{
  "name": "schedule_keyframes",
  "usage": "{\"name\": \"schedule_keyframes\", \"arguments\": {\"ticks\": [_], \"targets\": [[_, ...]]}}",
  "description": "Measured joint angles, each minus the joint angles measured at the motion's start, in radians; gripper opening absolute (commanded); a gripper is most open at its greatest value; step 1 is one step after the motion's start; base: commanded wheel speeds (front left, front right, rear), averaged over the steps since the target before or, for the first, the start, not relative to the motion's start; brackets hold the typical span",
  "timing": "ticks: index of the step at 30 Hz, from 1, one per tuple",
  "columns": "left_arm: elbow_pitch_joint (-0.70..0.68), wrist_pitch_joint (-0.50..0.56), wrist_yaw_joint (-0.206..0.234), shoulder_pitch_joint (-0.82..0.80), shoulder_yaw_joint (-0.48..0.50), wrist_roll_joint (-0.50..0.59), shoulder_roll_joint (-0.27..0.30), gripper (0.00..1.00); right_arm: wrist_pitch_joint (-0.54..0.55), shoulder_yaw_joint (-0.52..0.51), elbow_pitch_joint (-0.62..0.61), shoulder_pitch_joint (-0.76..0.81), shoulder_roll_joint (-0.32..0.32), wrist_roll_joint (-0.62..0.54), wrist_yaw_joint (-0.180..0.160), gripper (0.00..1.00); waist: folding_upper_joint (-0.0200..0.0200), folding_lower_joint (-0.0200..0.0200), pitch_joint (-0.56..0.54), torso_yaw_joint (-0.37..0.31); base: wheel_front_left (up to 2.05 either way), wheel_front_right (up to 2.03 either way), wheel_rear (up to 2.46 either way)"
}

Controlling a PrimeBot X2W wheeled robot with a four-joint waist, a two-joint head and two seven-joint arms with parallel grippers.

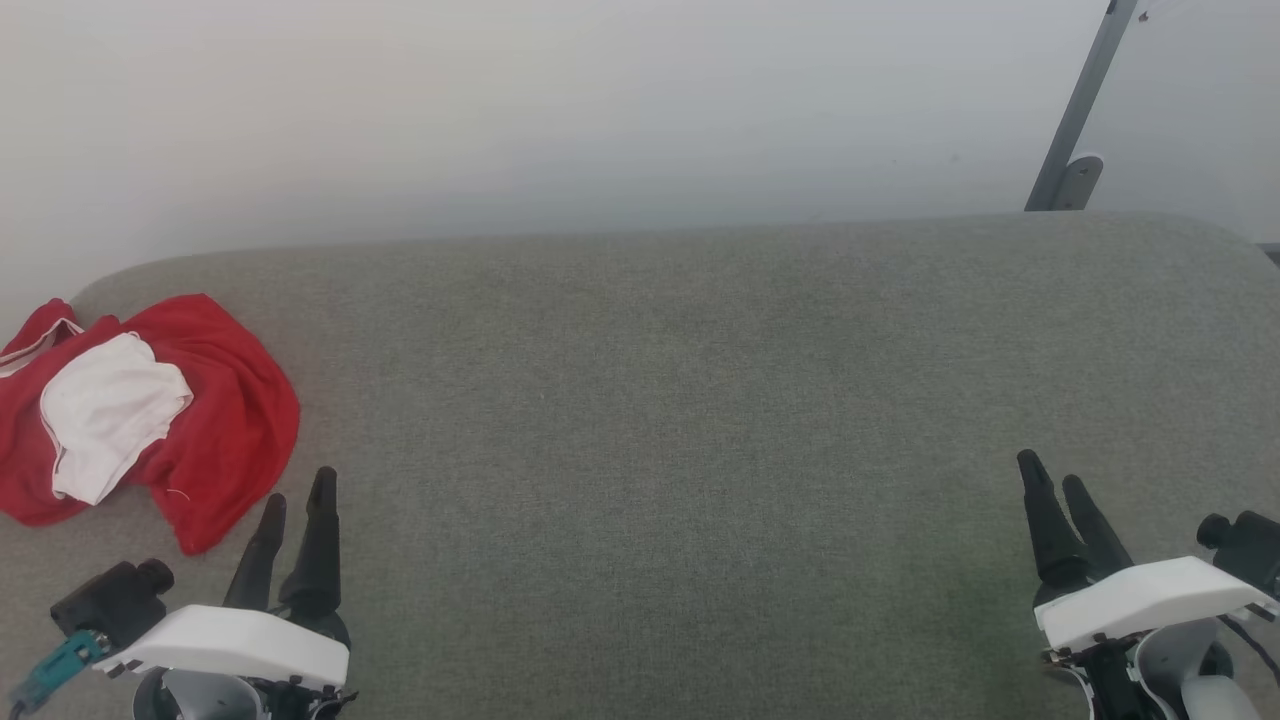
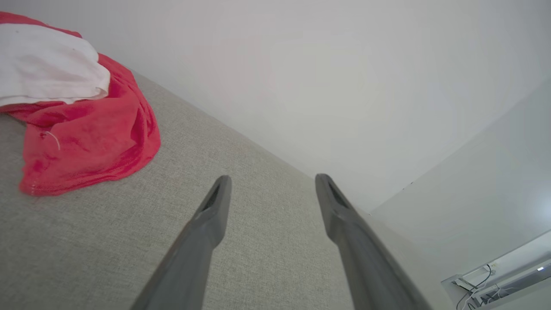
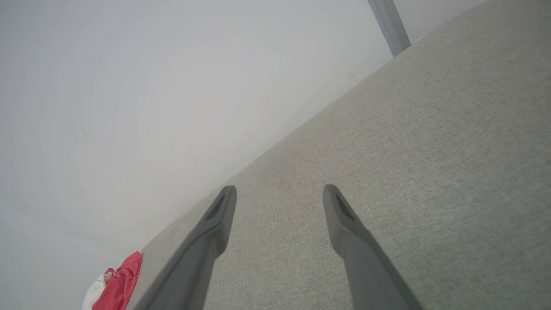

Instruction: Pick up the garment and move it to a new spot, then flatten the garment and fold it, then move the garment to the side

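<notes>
garment lies crumpled just left of the spread left gripper; right gripper, also spread, well apart.

The garment lies crumpled in a loose heap at the far left end of the grey fabric surface, close to its rounded back corner, red cloth bunched up with a white patch of it lying on top
</notes>
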Motion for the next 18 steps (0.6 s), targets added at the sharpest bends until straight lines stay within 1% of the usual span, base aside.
{"name": "schedule_keyframes", "arguments": {"ticks": [6,18], "targets": [[-0.003,-0.019,-0.015,0.003,0.004,0.065,-0.004,1.0,-0.021,-0.006,-0.004,0.0,-0.004,-0.069,0.0,1.0,0.0,0.0,0.0,-0.001,0.0,0.0,0.0],[-0.013,-0.051,-0.025,0.017,0.005,0.198,0.0,1.0,-0.048,-0.012,-0.012,-0.009,-0.008,-0.177,0.0,1.0,0.0,0.0,-0.002,-0.006,0.0,0.0,0.0]]}}
